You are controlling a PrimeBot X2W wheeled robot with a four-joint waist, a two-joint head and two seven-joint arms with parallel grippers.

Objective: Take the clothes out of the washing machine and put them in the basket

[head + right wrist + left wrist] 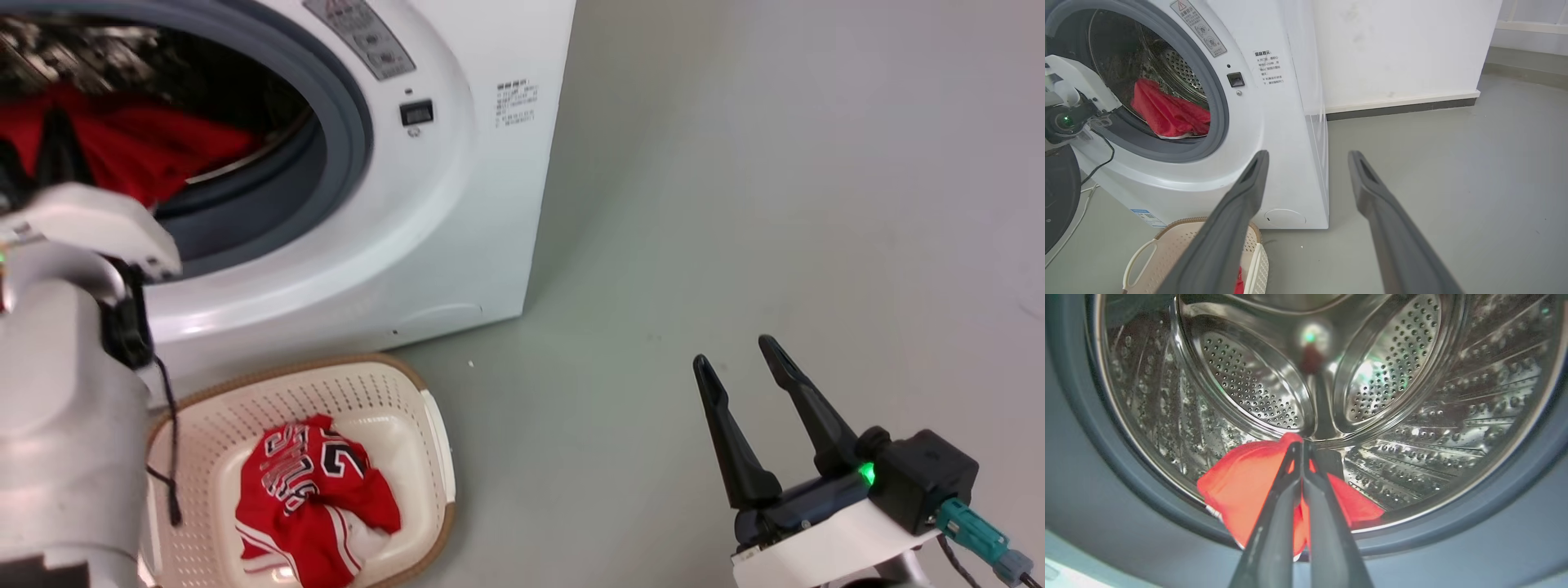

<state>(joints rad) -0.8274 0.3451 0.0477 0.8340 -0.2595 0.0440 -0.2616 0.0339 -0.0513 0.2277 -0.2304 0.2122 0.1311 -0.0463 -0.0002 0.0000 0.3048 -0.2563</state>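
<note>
Grey floor [735, 204], white wall [1392, 41]

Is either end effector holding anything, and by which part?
Left end effector: shut on the red garment in the drum, pinching its upper fold. Right end effector: open, empty.

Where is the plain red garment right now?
The plain red garment is inside the washing machine, at the head view's upper left, just behind the grey door seal, pinched by the left gripper.

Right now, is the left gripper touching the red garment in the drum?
Touching. The left wrist view shows the left gripper shut on a fold of the red garment.
</note>
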